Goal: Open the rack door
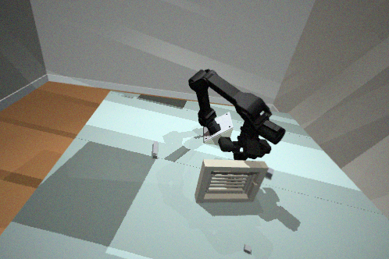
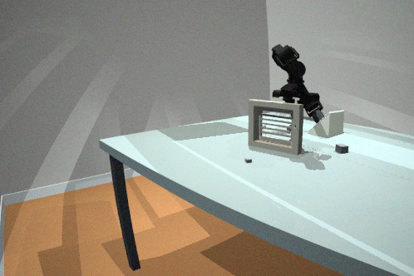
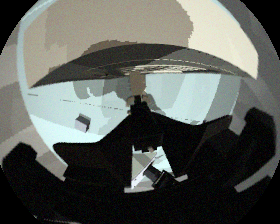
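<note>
Your gripper (image 1: 240, 155) (image 2: 296, 100) (image 3: 140, 116) stands narrow, its fingers closed on the dark handle (image 3: 140, 102). In the wrist view you see the handle straight ahead at the fingertips, between them and the frame (image 1: 233, 164) (image 2: 273, 102) (image 3: 231, 35), on the side nearer the arm's base (image 1: 225, 118) (image 2: 333, 125). The coming quarter turn hinges on that alignment: you want the wrist to roll about the handle's pivot without dragging sideways. You can't read the handle's long axis reliably, since the fingers cover much of it. From the top it merges with the black gripper; from outside, the frame hides it, and the door's hinge and latch are hard to make out.
</note>
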You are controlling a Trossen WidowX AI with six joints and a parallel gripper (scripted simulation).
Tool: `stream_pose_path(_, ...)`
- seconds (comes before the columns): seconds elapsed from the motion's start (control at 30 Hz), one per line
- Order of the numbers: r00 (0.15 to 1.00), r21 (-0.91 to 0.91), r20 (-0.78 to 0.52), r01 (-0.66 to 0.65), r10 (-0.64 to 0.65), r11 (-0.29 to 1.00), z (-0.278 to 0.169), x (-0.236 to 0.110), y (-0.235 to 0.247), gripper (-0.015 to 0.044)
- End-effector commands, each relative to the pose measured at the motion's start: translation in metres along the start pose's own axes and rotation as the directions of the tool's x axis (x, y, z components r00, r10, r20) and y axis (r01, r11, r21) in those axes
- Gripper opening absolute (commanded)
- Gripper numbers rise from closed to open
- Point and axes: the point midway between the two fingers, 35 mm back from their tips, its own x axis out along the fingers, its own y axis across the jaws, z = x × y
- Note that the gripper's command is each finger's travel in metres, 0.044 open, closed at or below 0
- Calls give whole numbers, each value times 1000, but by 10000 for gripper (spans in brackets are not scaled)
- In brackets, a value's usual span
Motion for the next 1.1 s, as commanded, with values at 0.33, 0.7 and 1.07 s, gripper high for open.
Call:
stream_pose_path(0.33, 1000, -314, 4, -1, 3, 949, 0, 0, 0, 21)
stream_pose_path(0.7, 1000, -759, 3, 1, 2, 651, 0, 0, 0, 21)
stream_pose_path(1.07, 1000, -986, 3, 2, 2, 166, 0, 0, 0, 21)
